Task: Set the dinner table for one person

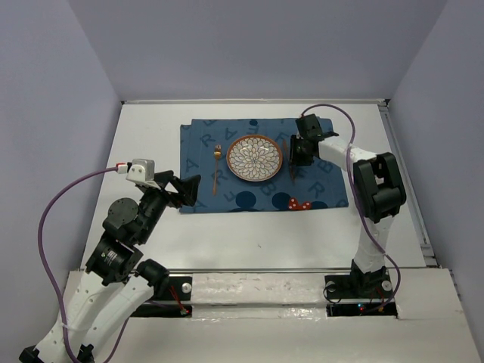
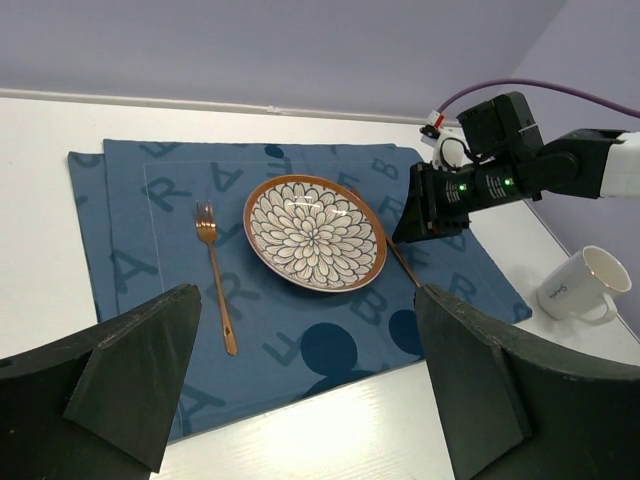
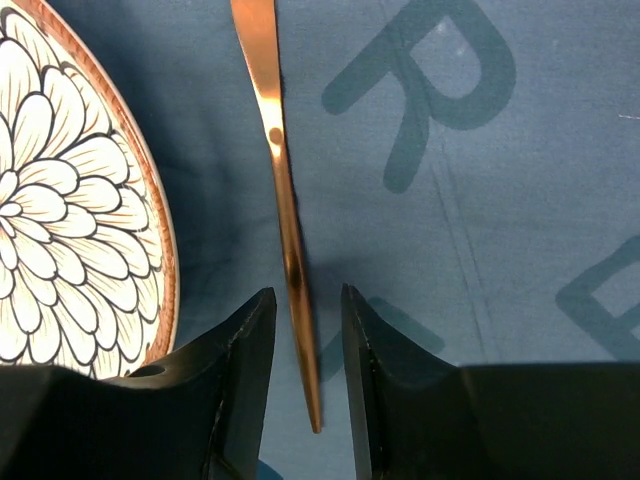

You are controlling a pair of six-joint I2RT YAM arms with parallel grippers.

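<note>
The white tabletop (image 1: 249, 234) carries a place setting that we judge close to complete. It spans the whole floor of the walled cell, and a dark-blue lettered placemat (image 1: 318, 193) lies on its far half. A flower-patterned plate (image 1: 255, 158) sits at the middle of the mat, with a copper fork (image 1: 216, 170) just to its left, tines pointing away from the arms. A slim copper utensil (image 3: 285, 220), which we take for the knife, lies just beside the plate's right rim and roughly parallel to it.

The right end effector (image 3: 306, 300) stands low over that utensil's thin end. Its fingers are parted only narrowly and straddle the handle, with a sliver of mat showing on either side, so they pinch nothing. The left end effector (image 2: 307, 300) hangs at the mat's near-left corner, spread wide and empty. A white mug (image 2: 580, 285) stands on bare tabletop off the mat's right edge.

We read the step in hand as the seating of the right-hand utensil. If it is to lie where it is, the next move calls for a straight lift so neither finger drags the handle askew or nudges the plate. The mug looks set to stay where it is.
</note>
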